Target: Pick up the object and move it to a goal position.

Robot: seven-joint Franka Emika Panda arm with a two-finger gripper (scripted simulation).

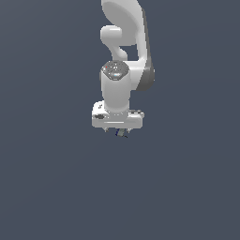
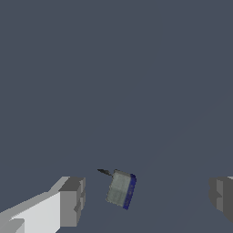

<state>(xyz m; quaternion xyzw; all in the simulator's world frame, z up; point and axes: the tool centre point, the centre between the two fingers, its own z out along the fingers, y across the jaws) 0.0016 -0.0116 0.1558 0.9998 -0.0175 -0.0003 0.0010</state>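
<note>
The object (image 2: 121, 189) is a tiny grey block with a dark blue edge, tilted. In the wrist view it lies between my two fingers, touching neither: one finger (image 2: 72, 202) stands to one side and the other finger (image 2: 221, 194) far to the other side. My gripper (image 2: 146, 198) is open. In the exterior view the white hand hangs from the arm and the object (image 1: 121, 133) shows as a small dark bluish speck just under the hand, where the gripper (image 1: 117, 131) is mostly hidden by the hand.
The white-grey robot arm (image 1: 125, 47) rises above the hand to the top of the exterior view. All around is a plain dark grey-blue ground.
</note>
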